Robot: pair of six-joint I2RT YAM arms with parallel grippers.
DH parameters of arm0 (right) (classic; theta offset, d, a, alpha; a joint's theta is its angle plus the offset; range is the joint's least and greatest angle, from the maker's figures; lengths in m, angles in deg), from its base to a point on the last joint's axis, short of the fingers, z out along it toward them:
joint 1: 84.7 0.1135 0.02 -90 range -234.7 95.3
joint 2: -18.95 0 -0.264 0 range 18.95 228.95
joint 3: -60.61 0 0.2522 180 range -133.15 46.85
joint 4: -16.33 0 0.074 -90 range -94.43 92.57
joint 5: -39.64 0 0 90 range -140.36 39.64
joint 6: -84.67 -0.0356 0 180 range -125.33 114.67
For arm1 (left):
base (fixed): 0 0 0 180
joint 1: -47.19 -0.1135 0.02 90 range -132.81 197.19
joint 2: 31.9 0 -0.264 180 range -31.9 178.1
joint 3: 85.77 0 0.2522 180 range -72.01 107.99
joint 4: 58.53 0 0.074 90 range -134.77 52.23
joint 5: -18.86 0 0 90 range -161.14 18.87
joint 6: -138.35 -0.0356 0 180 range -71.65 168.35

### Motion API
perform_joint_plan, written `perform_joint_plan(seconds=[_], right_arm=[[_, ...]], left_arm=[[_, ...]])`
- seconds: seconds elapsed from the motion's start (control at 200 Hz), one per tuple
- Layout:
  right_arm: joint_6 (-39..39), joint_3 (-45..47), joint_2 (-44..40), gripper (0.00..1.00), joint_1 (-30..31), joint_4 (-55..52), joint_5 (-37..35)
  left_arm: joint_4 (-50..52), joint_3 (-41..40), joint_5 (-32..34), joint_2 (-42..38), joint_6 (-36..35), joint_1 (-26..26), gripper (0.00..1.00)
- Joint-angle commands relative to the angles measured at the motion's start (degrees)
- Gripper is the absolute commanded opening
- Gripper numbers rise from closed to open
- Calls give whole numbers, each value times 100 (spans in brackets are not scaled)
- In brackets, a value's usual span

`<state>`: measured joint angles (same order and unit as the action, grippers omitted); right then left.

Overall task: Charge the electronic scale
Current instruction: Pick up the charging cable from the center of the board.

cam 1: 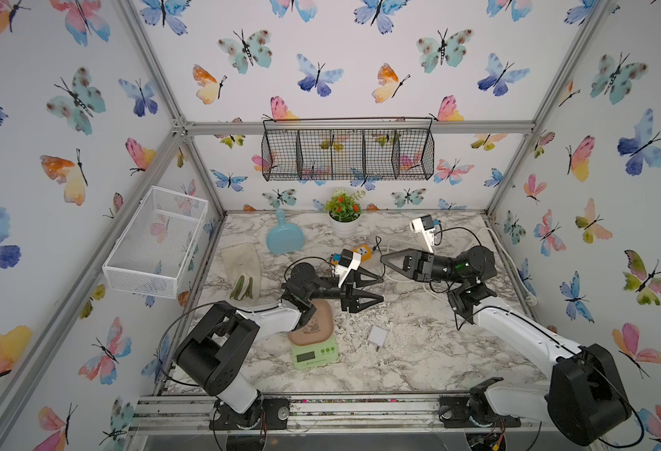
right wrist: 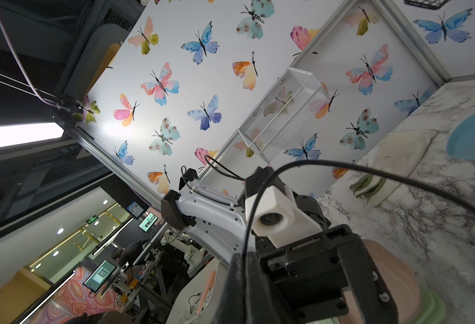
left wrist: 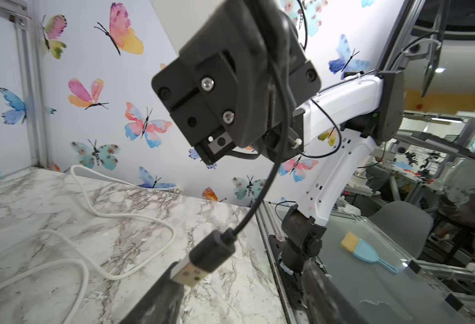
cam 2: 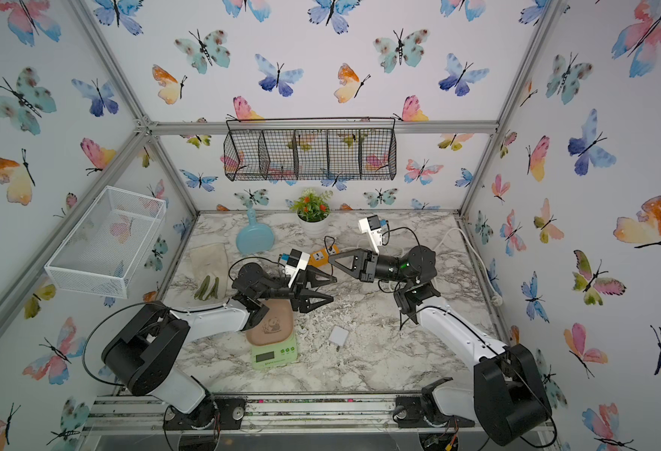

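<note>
The electronic scale (cam 1: 314,345) (cam 2: 273,343), pale green with a tan-pink panda tray, stands near the table's front, partly under my left arm. In the right wrist view its tray (right wrist: 399,280) shows behind the left gripper. My right gripper (cam 1: 383,259) (right wrist: 243,269) is shut on a thin black cable (left wrist: 261,196). The cable's USB plug (left wrist: 191,273) hangs down and rests against one finger (left wrist: 158,303) of my left gripper (cam 1: 381,289) (left wrist: 239,300), whose jaws stand open around it. A small white charger cube (cam 1: 377,335) lies right of the scale.
An orange power strip (cam 1: 362,252) with a white cord (left wrist: 90,207) lies behind the grippers. A glove (cam 1: 241,269), blue dustpan (cam 1: 284,236) and potted plant (cam 1: 344,214) sit at the back left. A white wire basket (cam 1: 153,242) and a black one (cam 1: 346,154) hang on the walls.
</note>
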<state>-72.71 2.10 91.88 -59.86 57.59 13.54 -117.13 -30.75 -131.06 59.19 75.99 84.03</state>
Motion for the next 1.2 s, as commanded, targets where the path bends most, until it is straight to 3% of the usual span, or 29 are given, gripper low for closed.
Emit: perform_joint_plan(seconds=[0.0,0.36,0.711,0.876,0.971,1.121,1.196], right_arm=[[562,-148,-201,2,-162,-136,541],[1532,-64,-455,2,-764,-1371,571],[1327,40,-401,2,-928,-1162,448],[978,113,-366,2,-937,-811,400],[643,160,-370,2,-937,-578,308],[247,231,-520,2,-937,-826,-224],[-107,391,-651,2,-937,-714,-593]], left_arm=[[-789,122,-478,45,568,-12,62],[-1096,11,-621,-126,738,-28,50],[-1231,23,-670,-13,907,-28,42],[-1032,-59,-452,-48,602,-37,48],[-293,-187,208,-313,-186,-37,56],[1196,-528,2763,-1056,-2251,354,66],[1303,-558,3679,-1164,-2650,555,69]])
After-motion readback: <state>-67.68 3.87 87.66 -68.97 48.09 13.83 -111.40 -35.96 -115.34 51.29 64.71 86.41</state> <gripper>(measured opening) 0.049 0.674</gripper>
